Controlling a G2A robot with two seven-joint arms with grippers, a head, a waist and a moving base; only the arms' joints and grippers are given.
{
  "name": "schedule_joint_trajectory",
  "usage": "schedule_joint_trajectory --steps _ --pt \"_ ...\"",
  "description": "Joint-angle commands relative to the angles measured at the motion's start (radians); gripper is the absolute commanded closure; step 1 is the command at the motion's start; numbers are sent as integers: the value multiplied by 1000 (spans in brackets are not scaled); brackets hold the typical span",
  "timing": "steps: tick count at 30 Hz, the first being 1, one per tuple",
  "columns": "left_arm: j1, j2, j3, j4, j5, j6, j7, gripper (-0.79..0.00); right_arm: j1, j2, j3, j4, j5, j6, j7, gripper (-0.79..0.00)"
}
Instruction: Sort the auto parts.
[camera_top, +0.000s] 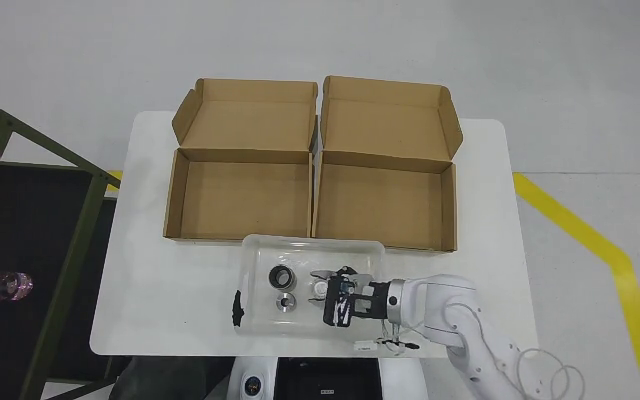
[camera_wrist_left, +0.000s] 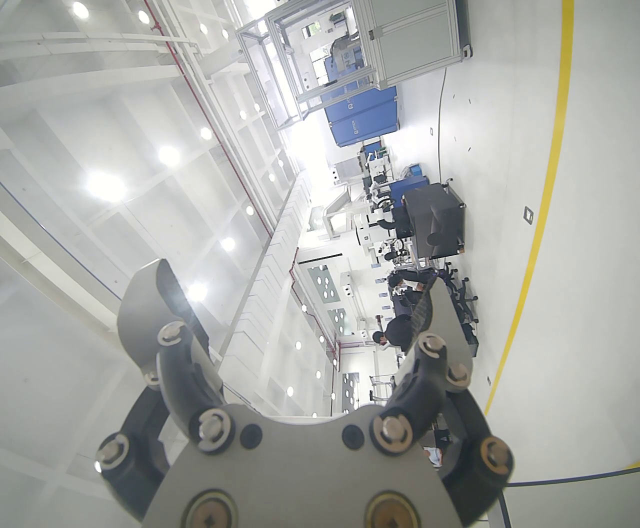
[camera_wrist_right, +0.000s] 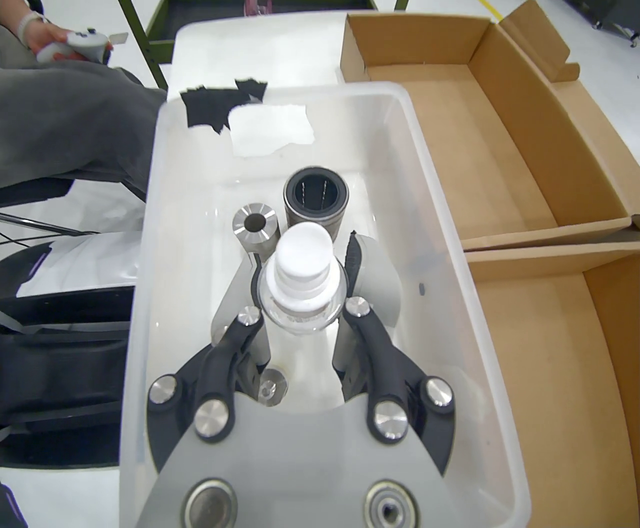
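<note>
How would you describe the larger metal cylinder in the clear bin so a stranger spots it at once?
On the white table, before two cardboard boxes, sits a clear bin. Inside it, pick the wider upright cylinder, with a black-lined bore, nearer the boxes than its small silver neighbour.

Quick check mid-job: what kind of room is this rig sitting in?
Probably an industrial hall or robotics test floor: a yellow floor line, framed machine enclosures with blue cabinets, and a high ceiling with rows of lights.
</note>
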Motion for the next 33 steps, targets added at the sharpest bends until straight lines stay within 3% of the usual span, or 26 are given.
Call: schedule_joint_trajectory --steps 1,16,33 --pt "0 0 0 0 0 0 0 -785 -1 2 9 -7 24 -12 -32 0" --pt "0 0 0 0 0 0 0 -785 6 20 92 -72 144 -32 -211 0" --pt "0 0 0 0 0 0 0 -785 78 24 143 -20 293 39 -278 0"
